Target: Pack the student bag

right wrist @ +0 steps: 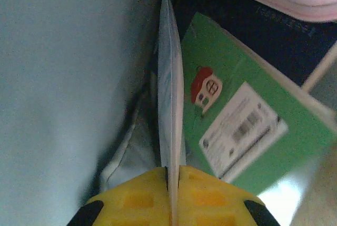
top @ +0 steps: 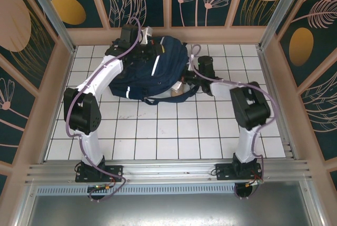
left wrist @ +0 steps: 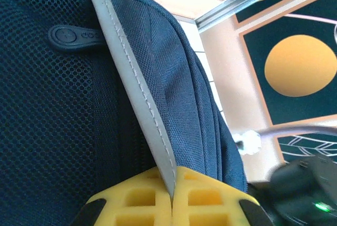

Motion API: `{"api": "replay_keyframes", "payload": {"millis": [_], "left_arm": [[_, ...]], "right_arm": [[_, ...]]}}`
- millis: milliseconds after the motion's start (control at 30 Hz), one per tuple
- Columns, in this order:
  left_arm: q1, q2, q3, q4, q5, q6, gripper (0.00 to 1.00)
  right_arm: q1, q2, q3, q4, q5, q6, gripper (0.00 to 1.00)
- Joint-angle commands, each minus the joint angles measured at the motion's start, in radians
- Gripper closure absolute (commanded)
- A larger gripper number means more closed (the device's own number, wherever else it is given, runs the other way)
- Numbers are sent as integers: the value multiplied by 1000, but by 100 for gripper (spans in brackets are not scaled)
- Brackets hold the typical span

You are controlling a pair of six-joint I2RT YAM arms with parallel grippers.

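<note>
Seemingly left hand clamps student bag stripe

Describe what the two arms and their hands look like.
Both the left arm and right arm have white link shells, black joint housings and a lilac cable looped alongside. The left hand and right hand have yellow fingers with a grid of recesses, black at the outer edges.

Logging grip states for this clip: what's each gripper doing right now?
Left gripper: closed, pinching the reflective stripe of the student bag.
Right gripper: closed on the edge of a thin pale sheet.
</note>
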Motion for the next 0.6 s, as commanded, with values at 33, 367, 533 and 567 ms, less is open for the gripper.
{"api": "replay_keyframes", "payload": {"millis": [33,367,533,567], "left_arm": [[-13,-98,24,183,119,-43,100],[2,-82,13,195,113,-60,100],[13,-76,5,200,102,-66,100],[13,-71,5,200,100,-67,100]], "right_arm": [[69,162,249,63,-33,35,91],[117,251,457,-234,259,-78,30],[92,66,237,-186,348,-124,15],[87,31,193,-175,362,-127,13]]}}
